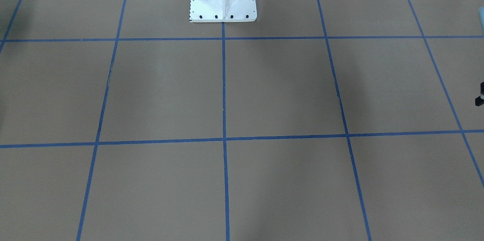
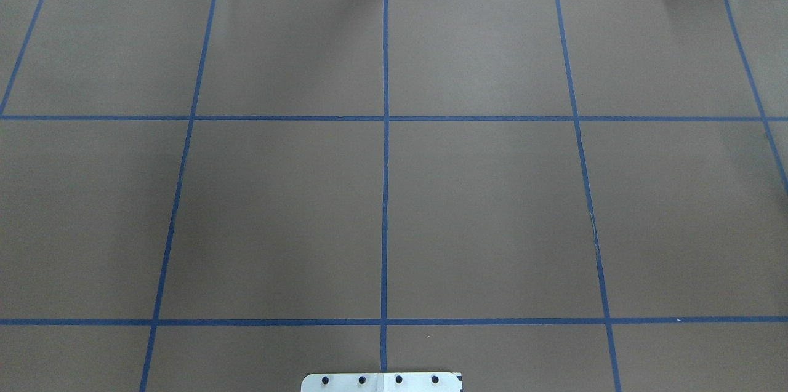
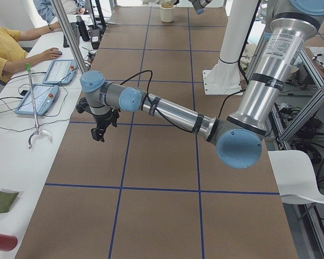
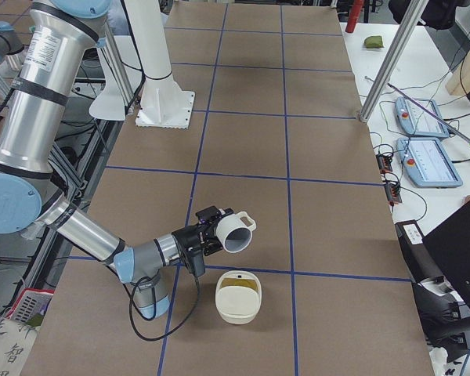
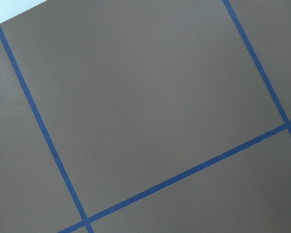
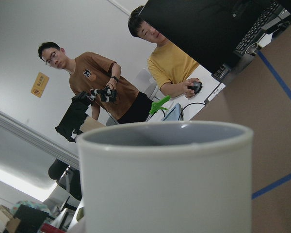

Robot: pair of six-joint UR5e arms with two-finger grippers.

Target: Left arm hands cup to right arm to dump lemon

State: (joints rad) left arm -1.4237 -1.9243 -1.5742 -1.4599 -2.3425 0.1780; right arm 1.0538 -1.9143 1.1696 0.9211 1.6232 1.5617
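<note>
only the right-side and right wrist views catch the cup (image 4: pixel 236 232). it hangs tipped on its side at the right end effector (image 4: pixel 218 233), clear of the counter (image 4: pixel 329 235) and just above a cream bowl (image 4: pixel 236 310) where the lemon (image 4: pixel 240 283) lies. the right wrist view fills with its white wall and grey rim, but i cannot tell the fingers' grip. the left-side view alone shows the left end effector (image 3: pixel 99 131) hanging over the counter, and whether it is released or clenched i cannot tell.

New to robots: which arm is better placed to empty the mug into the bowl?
Right: the white mug is at the right claw, tipped near the cream bowl; the left claw hangs far away.
</note>
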